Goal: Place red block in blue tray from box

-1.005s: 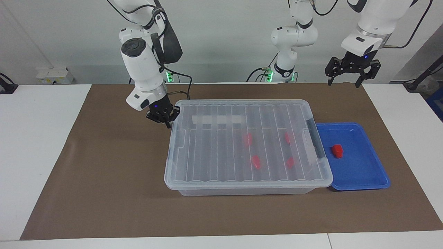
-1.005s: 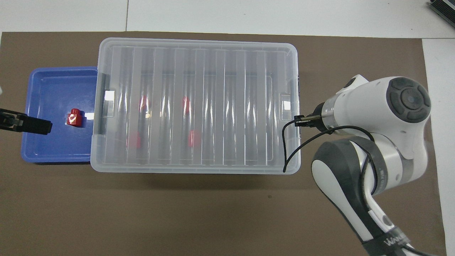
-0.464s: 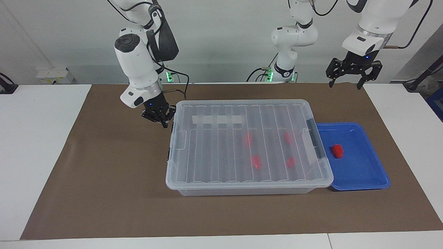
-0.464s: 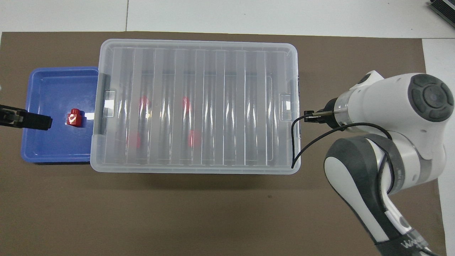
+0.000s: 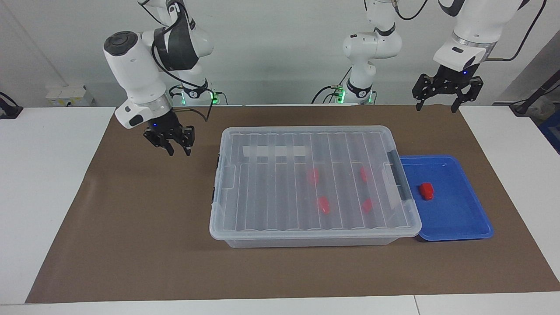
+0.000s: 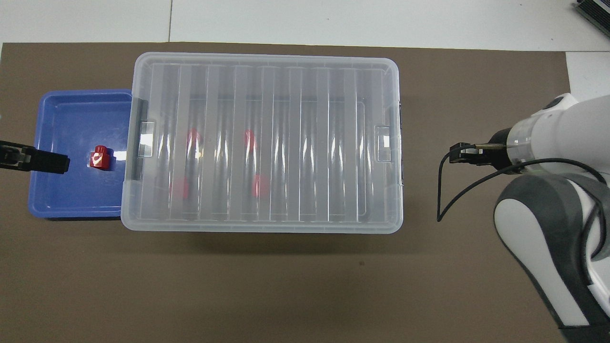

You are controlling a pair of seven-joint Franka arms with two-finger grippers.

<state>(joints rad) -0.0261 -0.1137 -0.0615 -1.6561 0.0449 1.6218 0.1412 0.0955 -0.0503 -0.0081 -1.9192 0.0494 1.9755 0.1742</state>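
Note:
The box [image 5: 313,179] is a clear bin with its ribbed lid on. Several red blocks show through the lid, among them one [image 5: 323,204] and another [image 5: 364,173]. The blue tray [image 5: 455,218] lies against the box's end toward the left arm's end of the table. One red block [image 5: 426,191] sits in it, also seen in the overhead view [image 6: 100,157]. My right gripper [image 5: 179,152] is open and empty, over the mat beside the box's other end. My left gripper [image 5: 436,107] is open and empty, raised high over the tray's outer edge [image 6: 57,163].
A brown mat [image 5: 131,227] covers the table under everything. The box lid has a black latch [image 5: 400,175] at the tray end and a white strip of glare. The right arm's cable [image 6: 443,190] hangs over the mat beside the box [image 6: 262,143].
My right gripper has drawn away from the box's end, toward the right arm's end of the table, and risen a little. The left gripper, box and blocks have stayed put.

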